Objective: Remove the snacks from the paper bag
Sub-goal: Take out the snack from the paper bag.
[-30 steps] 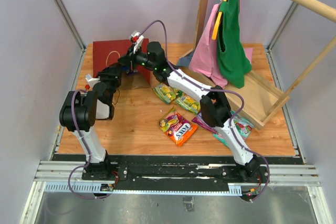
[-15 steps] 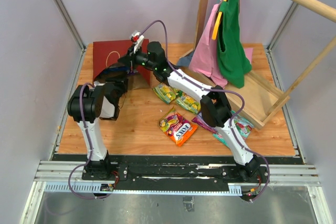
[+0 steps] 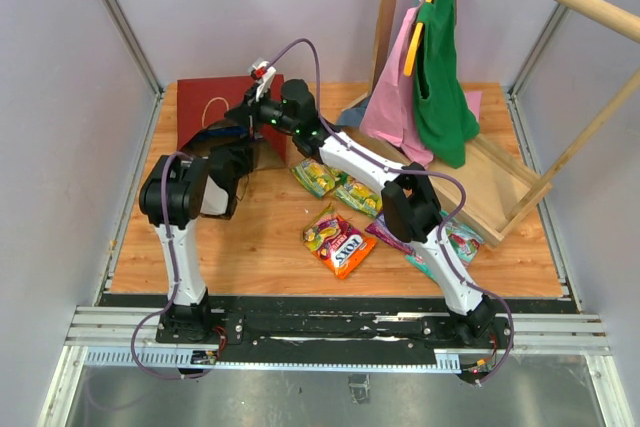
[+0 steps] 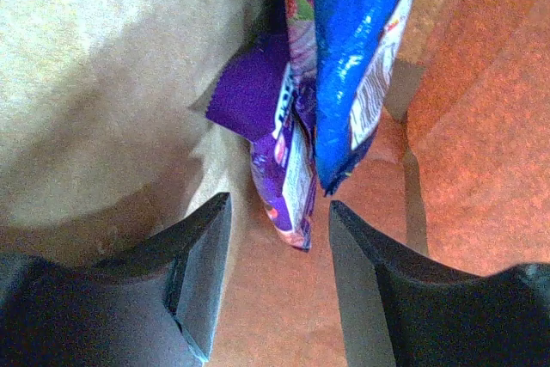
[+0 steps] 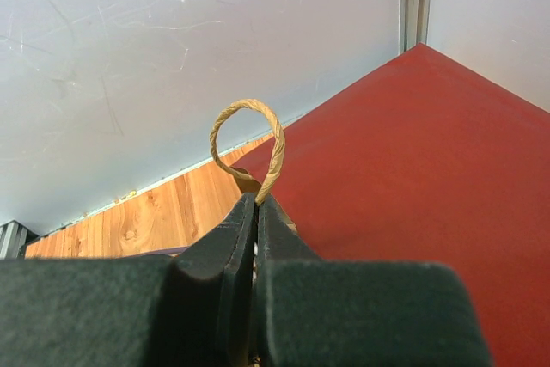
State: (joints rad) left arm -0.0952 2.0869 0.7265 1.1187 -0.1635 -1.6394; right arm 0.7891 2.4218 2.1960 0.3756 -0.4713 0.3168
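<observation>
Wooden surface (image 3: 260, 247), far left: the paper bag (image 3: 215, 97) is being held by its twine handle (image 5: 249, 139) in the closed right pincer (image 5: 256, 212). Inside, the open left pincer (image 4: 279, 212) is being set around a purple packet (image 4: 288, 169); closing likely comes next.

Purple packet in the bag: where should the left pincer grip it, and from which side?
Probably best to grip the purple packet by its near, flat sealed end, moving straight ahead, deeper into the paper bag. It stands edge-on, its end lined up between the left pincer's open fingers, with the blue packet close beside it.
</observation>
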